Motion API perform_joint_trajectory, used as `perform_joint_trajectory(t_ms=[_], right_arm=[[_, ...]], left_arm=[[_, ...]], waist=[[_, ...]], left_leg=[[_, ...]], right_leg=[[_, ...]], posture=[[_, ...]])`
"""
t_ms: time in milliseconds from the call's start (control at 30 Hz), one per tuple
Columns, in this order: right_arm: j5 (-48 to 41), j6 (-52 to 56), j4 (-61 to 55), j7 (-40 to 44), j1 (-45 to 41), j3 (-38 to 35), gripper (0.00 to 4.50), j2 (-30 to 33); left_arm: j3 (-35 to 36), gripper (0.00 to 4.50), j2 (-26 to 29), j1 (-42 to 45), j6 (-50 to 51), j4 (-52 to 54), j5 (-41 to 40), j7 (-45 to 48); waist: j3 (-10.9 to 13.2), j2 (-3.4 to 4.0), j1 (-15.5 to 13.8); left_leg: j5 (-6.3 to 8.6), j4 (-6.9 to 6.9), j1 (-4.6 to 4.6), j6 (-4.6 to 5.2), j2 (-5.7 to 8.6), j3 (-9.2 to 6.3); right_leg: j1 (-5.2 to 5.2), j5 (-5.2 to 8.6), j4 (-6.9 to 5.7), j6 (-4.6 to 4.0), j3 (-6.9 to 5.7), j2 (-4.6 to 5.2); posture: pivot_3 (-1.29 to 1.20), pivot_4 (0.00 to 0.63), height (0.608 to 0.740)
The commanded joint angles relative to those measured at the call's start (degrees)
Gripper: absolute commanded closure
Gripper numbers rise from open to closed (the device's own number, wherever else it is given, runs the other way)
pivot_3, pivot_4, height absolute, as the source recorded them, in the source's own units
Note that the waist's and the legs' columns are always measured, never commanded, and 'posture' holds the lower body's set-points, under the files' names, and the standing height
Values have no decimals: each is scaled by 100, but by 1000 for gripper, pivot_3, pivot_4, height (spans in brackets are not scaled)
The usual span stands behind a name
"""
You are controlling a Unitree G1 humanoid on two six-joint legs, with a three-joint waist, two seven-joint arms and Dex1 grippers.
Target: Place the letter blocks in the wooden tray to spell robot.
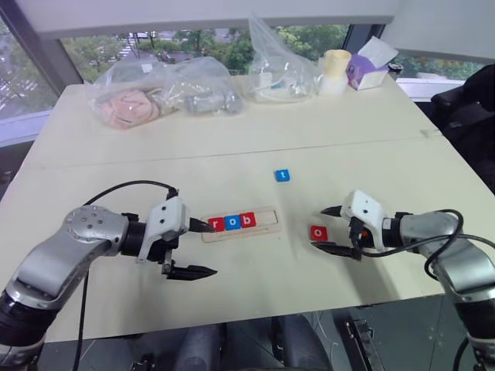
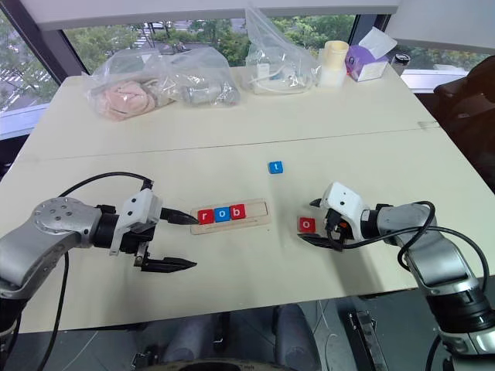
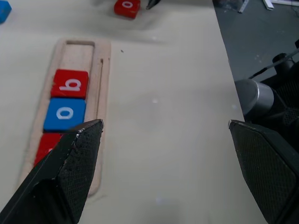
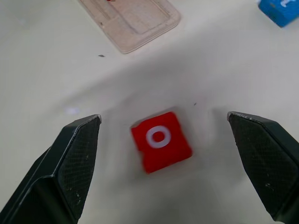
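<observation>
Straddling red o block [image 4: 160,140], right gripper [image 1: 330,229] wide, empty.

Head stereo pair looked down over my bench [image 1: 255,147]; wrist cams sat close, both catching wooden tray [image 3: 103,65].

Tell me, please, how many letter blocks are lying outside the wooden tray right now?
2. The red o block lies on the table between the open right gripper's fingers, and the blue t block lies farther back. The wooden tray holds three more.
</observation>
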State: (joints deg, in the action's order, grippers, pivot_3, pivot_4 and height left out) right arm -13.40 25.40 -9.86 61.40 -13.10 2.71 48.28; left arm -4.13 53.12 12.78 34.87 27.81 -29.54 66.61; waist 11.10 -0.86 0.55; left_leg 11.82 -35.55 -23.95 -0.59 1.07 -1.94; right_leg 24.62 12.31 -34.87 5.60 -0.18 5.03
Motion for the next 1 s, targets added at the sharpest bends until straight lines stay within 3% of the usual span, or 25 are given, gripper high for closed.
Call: perform_joint_trajectory(t_ms=[33,200,233,300,400,467,767,900,1000], right_arm=[[104,-481,311,261,-134,125,51,64],[296,-1019,790,512,-174,256,51,135],[373,-1133,889,511,-191,286,283,137],[426,-1241,979,531,-242,318,875,115],[397,-1180,907,535,-327,321,2521,61],[353,-1059,820,527,-354,314,3387,48],[166,-599,400,534,-893,431,3387,-204],[117,-163,328,585,-1557,829,3387,-683],[524,-641,1135,663,-2225,1415,3387,-1258]], left_arm=[[107,0,-22,-11,58,232,-114,-116],[142,0,-15,-63,94,289,-154,-193],[155,0,-9,-78,91,289,-159,-210],[172,0,-6,-90,75,265,-147,-251],[175,0,-9,-67,44,197,-111,-289],[164,0,-12,-64,-16,141,-56,-310],[276,0,76,-137,-157,-54,56,-293],[323,0,168,-187,-233,-263,194,-299],[286,0,158,-287,-302,-289,274,-324]], waist=[[0,0,-1],[0,-1,7],[0,-1,7],[0,-1,7],[0,-1,7],[0,-1,7],[0,-1,31],[1,-1,36],[1,-1,38]], left_leg=[[0,-5,-1,0,0,0],[0,-12,-3,0,2,0],[0,-12,-3,0,2,0],[0,-12,-2,0,2,0],[0,-13,-1,0,2,0],[0,-13,-1,0,2,-1],[0,-15,2,0,2,-1],[1,-12,6,1,0,-3],[1,-12,7,1,1,-3]], right_leg=[[-2,0,0,0,0,0],[-3,-12,-3,-18,0,2],[-3,-12,-3,-19,0,2],[-3,-12,-5,-19,0,1],[-5,-12,-7,-18,0,2],[-5,-12,-8,-19,0,1],[-4,-13,-14,-20,0,1],[-4,-13,-20,-20,0,-3],[-4,-13,-20,-21,0,-4]], posture=[[0,150,740],[0,150,740],[0,150,740],[0,150,740],[0,150,740],[0,150,740],[0,150,740],[0,150,740],[0,150,740]])
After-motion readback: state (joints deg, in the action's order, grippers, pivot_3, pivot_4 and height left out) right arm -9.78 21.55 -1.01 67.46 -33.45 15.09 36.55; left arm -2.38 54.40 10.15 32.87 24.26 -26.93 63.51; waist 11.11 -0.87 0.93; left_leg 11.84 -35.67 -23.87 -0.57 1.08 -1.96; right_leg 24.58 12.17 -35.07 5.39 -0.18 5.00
